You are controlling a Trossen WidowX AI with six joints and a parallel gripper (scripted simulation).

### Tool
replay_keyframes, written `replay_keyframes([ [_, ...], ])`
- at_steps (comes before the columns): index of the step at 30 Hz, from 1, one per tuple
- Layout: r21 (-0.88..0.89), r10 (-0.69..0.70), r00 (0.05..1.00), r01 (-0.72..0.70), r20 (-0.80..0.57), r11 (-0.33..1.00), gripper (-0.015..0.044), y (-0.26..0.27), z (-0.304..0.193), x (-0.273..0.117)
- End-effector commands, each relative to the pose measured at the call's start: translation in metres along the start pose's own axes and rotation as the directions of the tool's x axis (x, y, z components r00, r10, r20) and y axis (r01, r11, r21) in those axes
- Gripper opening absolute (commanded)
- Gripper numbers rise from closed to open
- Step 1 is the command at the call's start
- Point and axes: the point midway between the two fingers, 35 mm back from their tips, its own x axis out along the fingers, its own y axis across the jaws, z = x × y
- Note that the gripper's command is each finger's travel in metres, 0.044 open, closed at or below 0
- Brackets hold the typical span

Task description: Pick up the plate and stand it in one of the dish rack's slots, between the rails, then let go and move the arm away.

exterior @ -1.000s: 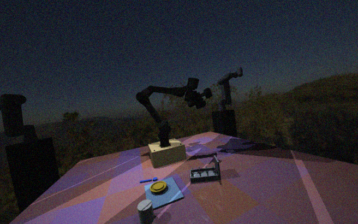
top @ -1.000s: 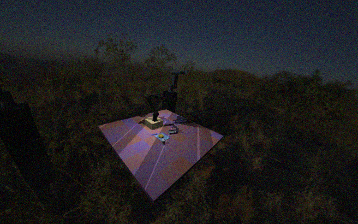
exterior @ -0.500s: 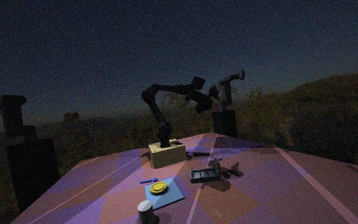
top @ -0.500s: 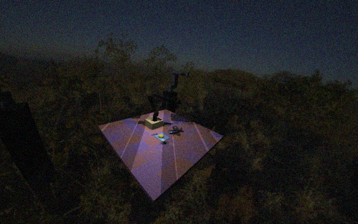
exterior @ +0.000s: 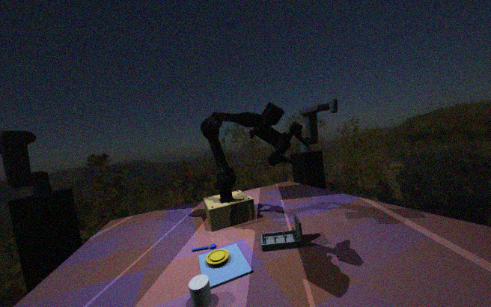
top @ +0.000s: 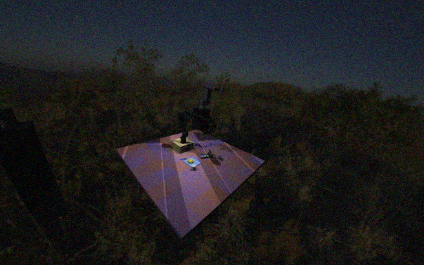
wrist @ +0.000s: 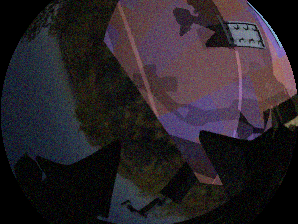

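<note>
Clock directions treat the exterior view as a dial, with 12 at its top. At far left a dark pedestal (top: 22, 170) (exterior: 45, 236) stands at 9 o'clock beyond the bench (top: 190, 197) (exterior: 163, 281) (wrist: 175, 60), which is patterned in purple, pink and brown. A blue spoon (exterior: 203, 248) lies at 11 o'clock from the plate, near the board. The pale cylinder (top: 192, 167) (exterior: 200, 291) stands upright at 7 o'clock from the plate, just beside the board; whether it is hollow, I cannot tell.

The yellow plate (top: 190, 161) (exterior: 217, 257) lies flat on a light blue square board (top: 196, 162) (exterior: 236, 266), apart from the rack. The cream base block (top: 178, 147) (exterior: 217, 218) (wrist: 291, 121) stands at 12 o'clock from the plate and carries the black arm (exterior: 217, 152).

At 2 o'clock from the plate sits the dish rack (top: 203, 155) (exterior: 281, 247) (wrist: 261, 39), with short posts over a pale floor and an upright panel at its right end. High above the bench, the tool (top: 209, 128) (exterior: 300, 153) (wrist: 161, 140) hangs tilted, its fingers wide apart and holding nothing. From it, the plate is well below, toward 7 o'clock. Farther back, another dark pedestal (top: 201, 119) (exterior: 308, 168) (wrist: 179, 185) stands at 1 o'clock.
</note>
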Motion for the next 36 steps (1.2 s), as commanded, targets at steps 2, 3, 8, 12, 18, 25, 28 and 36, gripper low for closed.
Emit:
replay_keyframes([
  [2, -0.082, -0.051, 0.992, 0.061, 0.119, 0.995, 0.04, -0.009, 0.04, -0.012],
  [3, -0.098, -0.066, 0.988, 0.08, 0.143, 0.992, 0.04, -0.012, 0.049, -0.015],
  [8, -0.167, -0.147, 0.957, 0.192, 0.25, 0.967, 0.04, -0.03, 0.09, -0.032],
  [12, -0.21, -0.225, 0.92, 0.302, 0.321, 0.93, 0.04, -0.048, 0.121, -0.051],
  [18, -0.256, -0.354, 0.849, 0.47, 0.391, 0.845, 0.04, -0.081, 0.159, -0.084],
  [25, -0.303, -0.515, 0.752, 0.645, 0.411, 0.701, 0.04, -0.126, 0.192, -0.13],
  [28, -0.329, -0.58, 0.711, 0.701, 0.397, 0.633, 0.04, -0.147, 0.201, -0.151],
  [36, -0.43, -0.728, 0.613, 0.771, 0.305, 0.47, 0.04, -0.201, 0.208, -0.207],
])
